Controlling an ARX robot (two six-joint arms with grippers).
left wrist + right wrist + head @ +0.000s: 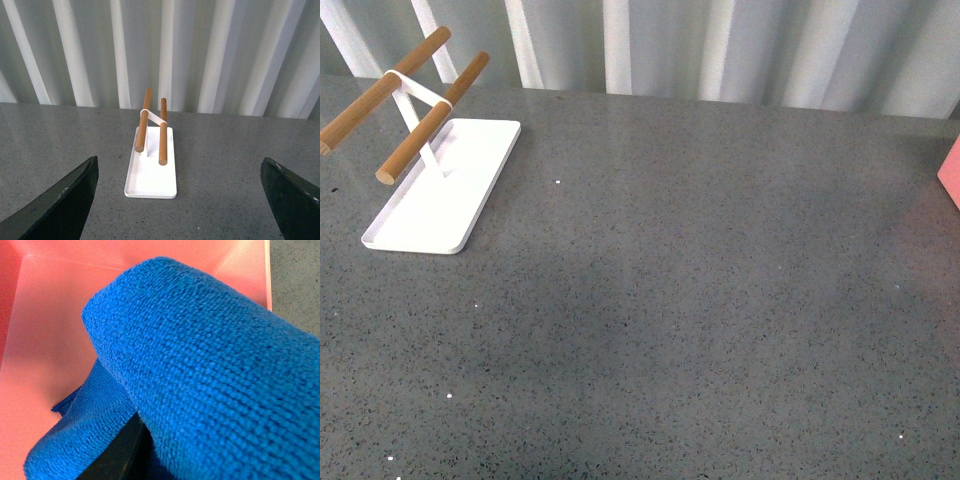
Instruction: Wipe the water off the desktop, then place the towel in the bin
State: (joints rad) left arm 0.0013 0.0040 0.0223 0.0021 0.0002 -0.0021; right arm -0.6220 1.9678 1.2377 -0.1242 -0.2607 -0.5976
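The bright blue fluffy towel (pixel 200 370) fills most of the right wrist view, folded over my right gripper (pixel 165 460), which is shut on it; only one dark finger (pixel 117 450) shows under the cloth. Behind the towel lies the inside of the salmon-pink bin (pixel 45 330). In the front view only a corner of the bin (pixel 951 172) shows at the right edge of the dark grey speckled desktop (pixel 700 300). Neither arm appears there. My left gripper (pixel 182 200) is open above the desktop (pixel 220 170), its two dark fingertips (pixel 60 205) far apart with nothing between them.
A white flat tray (pixel 445 185) carrying two wooden bars (pixel 430 120) on a white stand sits at the desktop's back left, also ahead of the left gripper as the tray (pixel 152 172). A pale corrugated wall (pixel 720 45) runs along the desktop's far edge.
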